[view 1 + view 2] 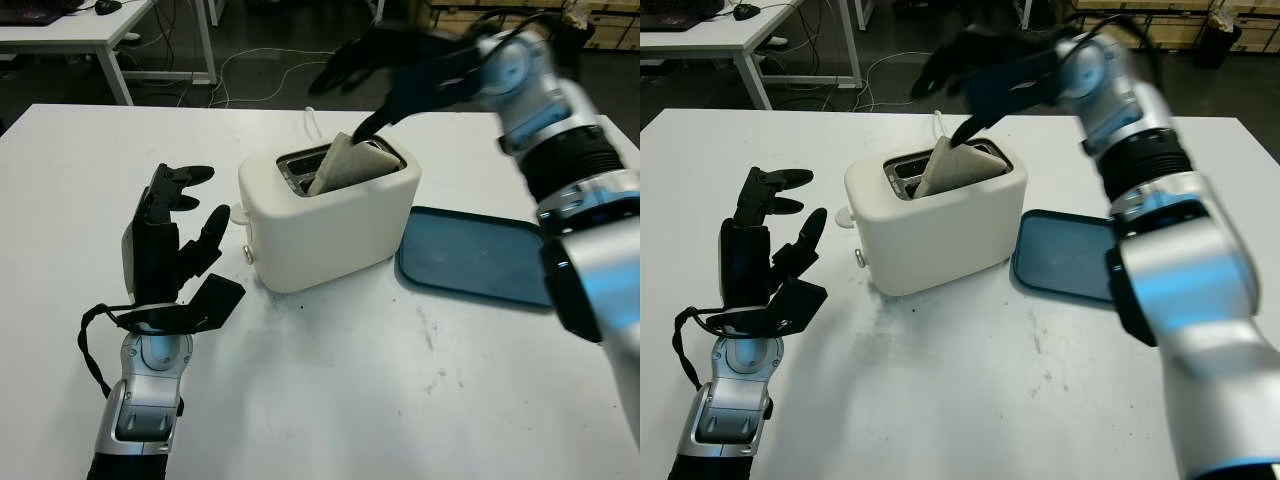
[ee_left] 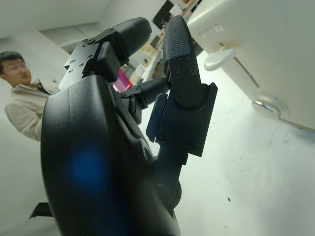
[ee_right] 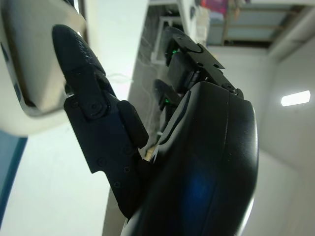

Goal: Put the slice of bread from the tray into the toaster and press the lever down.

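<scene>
Bread sits tilted in a toaster slot, upper part sticking out above the top, leaning toward the left side of the slot. Toaster stands mid-table, white.

Right hand is above the toaster's far side. One finger reaches down and touches the bread near its upper left corner; the other fingers are extended away and do not close on the slice. No pinch seen: hand is open, holding nothing.

Tray, blue, lies just right of the toaster, near its base, with nothing on it.

Lever is on the toaster's left end, with a round knob below it.

Left hand is open, palm facing right, well above the table left of the toaster, thumb close to the lever.

A person shows in the left wrist view background.
</scene>
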Controlling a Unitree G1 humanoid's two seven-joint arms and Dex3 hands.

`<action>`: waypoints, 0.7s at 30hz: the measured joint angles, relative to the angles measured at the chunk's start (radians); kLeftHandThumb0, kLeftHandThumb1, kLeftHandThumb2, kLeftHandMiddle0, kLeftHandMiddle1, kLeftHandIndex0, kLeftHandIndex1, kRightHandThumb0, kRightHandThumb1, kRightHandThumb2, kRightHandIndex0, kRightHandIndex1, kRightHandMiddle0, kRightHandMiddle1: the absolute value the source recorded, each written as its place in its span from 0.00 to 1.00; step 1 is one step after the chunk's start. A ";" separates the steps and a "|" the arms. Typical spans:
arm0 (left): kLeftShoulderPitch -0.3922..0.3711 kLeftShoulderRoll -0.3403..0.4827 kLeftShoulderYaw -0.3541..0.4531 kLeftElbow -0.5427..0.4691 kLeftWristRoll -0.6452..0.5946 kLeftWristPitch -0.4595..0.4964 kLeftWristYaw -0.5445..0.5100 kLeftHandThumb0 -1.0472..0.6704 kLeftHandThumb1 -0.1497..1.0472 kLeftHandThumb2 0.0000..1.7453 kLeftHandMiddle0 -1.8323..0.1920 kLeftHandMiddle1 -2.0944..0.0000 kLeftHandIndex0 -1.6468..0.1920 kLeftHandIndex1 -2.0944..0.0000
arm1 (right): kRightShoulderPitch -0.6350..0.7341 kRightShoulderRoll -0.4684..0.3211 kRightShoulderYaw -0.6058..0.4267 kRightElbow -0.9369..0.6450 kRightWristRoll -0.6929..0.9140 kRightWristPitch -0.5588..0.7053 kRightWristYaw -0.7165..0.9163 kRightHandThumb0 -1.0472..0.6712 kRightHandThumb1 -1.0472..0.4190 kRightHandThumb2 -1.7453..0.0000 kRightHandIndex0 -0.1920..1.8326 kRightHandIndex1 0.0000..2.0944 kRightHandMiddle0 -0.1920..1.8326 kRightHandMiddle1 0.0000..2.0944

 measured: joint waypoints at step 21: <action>0.000 0.000 -0.010 0.001 0.000 0.000 0.000 0.28 0.89 0.27 0.79 0.33 0.78 0.48 | 0.090 -0.049 -0.092 -0.010 0.089 0.032 -0.099 0.22 0.26 1.00 0.44 0.18 0.46 0.04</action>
